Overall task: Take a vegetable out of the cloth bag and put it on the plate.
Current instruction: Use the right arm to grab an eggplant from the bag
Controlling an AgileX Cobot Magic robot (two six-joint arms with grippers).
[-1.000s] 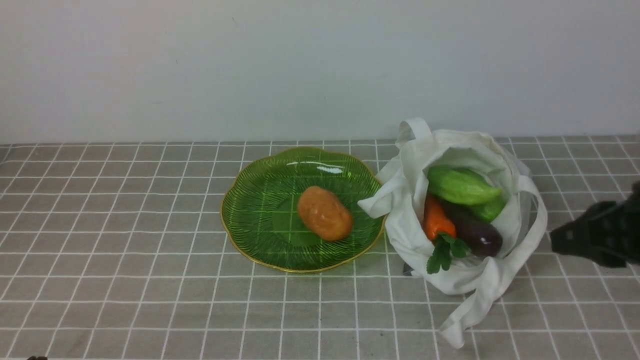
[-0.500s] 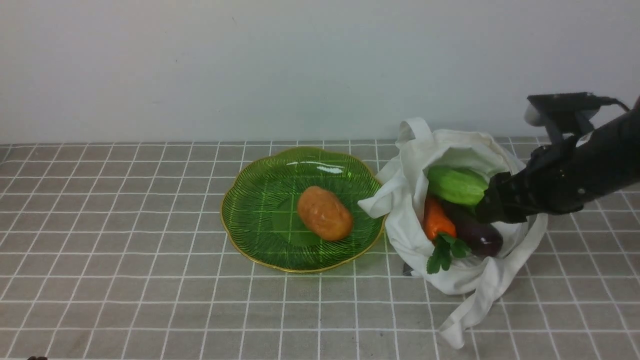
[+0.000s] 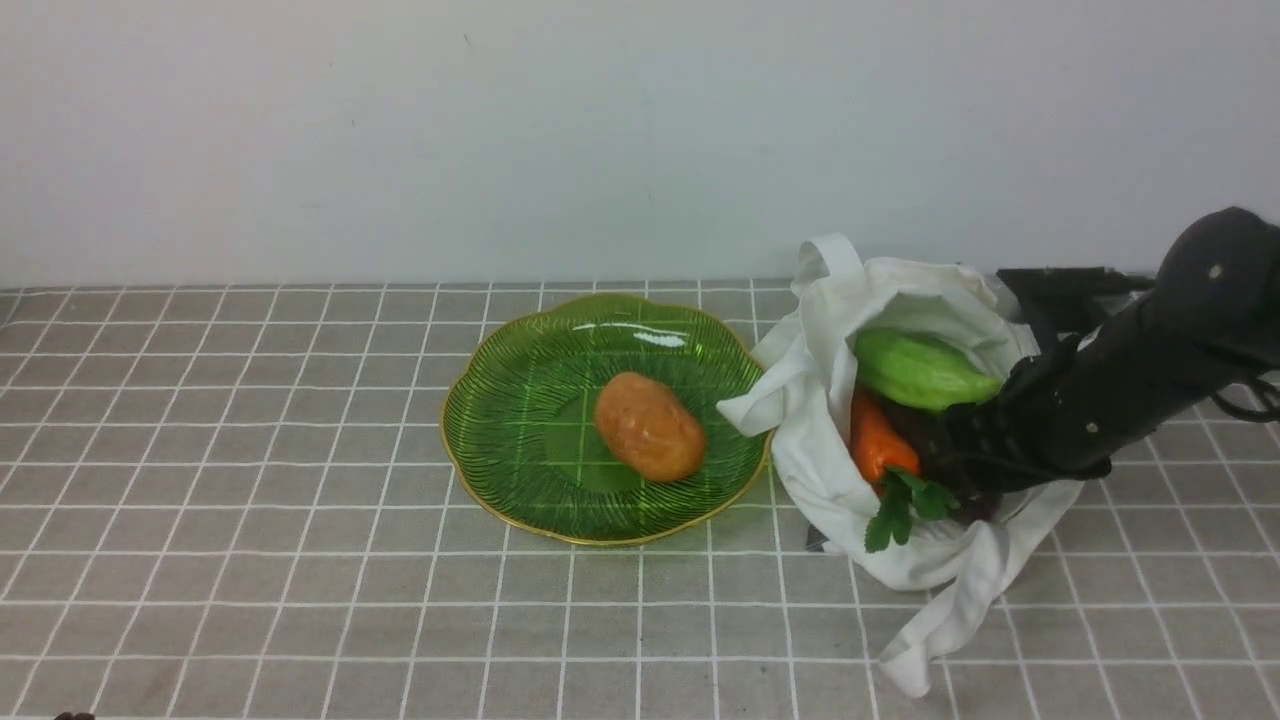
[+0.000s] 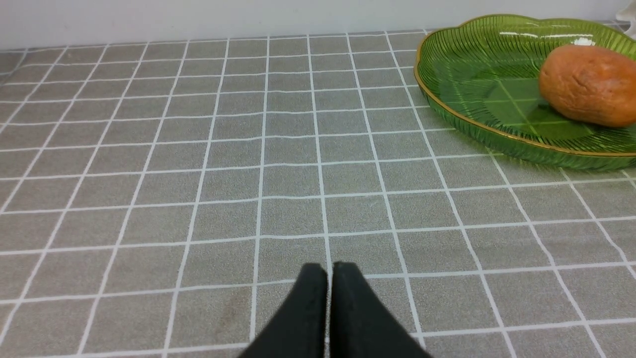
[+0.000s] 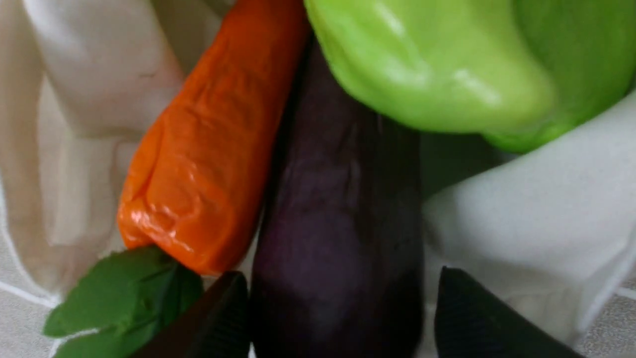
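Observation:
The white cloth bag (image 3: 930, 290) lies open on the right of the table. The dark purple eggplant (image 5: 338, 223) lies in it, between an orange carrot (image 5: 208, 159) and the bag's cloth (image 5: 521, 223). My right gripper (image 5: 340, 278) is open, with one finger on each side of the eggplant's near end; one finger is close against it and the other stands a little apart. In the front view the right gripper (image 3: 960, 470) reaches into the bag and hides most of the eggplant. The green plate (image 3: 520, 420) sits mid-table. My left gripper (image 4: 329, 268) is shut and empty over bare cloth.
An orange-brown potato (image 3: 650, 427) lies on the plate; it also shows in the left wrist view (image 4: 586, 84). A light green gourd (image 3: 915, 370) rests over the eggplant's far end. Carrot leaves (image 3: 895, 505) stick out of the bag. A strap (image 3: 930, 640) trails toward the front.
My right arm has swung in from the right edge, come down into the bag's mouth and now straddles the eggplant. The bag's rim has shifted slightly. The left side is unchanged.

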